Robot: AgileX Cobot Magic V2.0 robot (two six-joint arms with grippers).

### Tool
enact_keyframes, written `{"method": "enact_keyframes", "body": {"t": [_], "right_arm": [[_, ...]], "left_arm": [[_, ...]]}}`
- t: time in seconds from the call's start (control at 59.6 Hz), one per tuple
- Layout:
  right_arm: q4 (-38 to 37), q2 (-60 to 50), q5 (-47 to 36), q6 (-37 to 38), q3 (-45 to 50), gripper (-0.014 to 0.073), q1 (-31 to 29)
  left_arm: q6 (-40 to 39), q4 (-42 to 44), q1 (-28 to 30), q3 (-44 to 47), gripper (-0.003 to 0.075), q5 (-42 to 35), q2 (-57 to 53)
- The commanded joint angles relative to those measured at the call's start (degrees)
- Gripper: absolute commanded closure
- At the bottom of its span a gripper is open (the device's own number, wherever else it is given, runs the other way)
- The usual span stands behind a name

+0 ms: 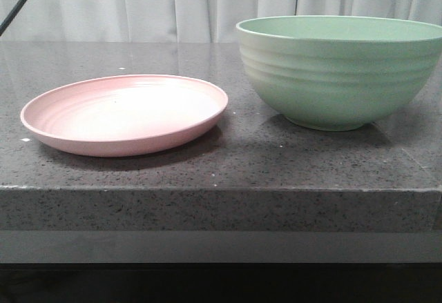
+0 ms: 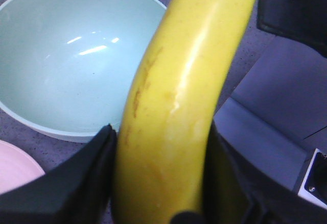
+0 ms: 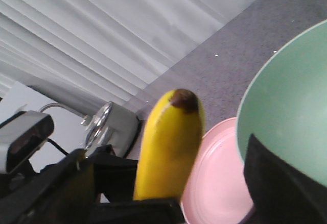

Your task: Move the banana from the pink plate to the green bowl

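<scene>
On the speckled grey stone table (image 1: 207, 172), white curtains (image 1: 138, 6) behind, pink plate (image 1: 124, 113) beside green bowl (image 1: 342, 72)

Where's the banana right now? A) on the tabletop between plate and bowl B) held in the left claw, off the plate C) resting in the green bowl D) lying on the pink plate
B: the left wrist view shows the banana clamped in the left claw, while the pink plate and green bowl both hold nothing.

Pink plate (image 1: 124, 114) left, bare; green bowl (image 1: 340, 70) right; apart.
</scene>
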Motion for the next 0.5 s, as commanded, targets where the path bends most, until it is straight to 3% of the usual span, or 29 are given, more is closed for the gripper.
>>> {"method": "enact_keyframes", "body": {"t": [0.0,0.134,0.369,0.487], "right_arm": [[11.44,3.76,3.76,-8.96,-2.74,-0.0018,-0.34],[17.68,9.58,8.49,-14.03,-3.79,-0.0018,-0.34],[18.77,17.84,17.96,-15.01,-6.28,-0.0012,-0.34],[18.84,18.52,19.00,-15.01,-6.90,0.0109,-0.34]], "left_arm": [[-0.51,-0.94,-0.43,-2.06,0.0552,-4.30,-1.63],[-0.51,-0.94,-0.43,-2.06,0.0552,-4.30,-1.63],[-0.51,-0.94,-0.43,-2.06,0.0552,-4.30,-1.63],[-0.51,-0.94,-0.43,-2.06,0.0552,-4.30,-1.63]]}}
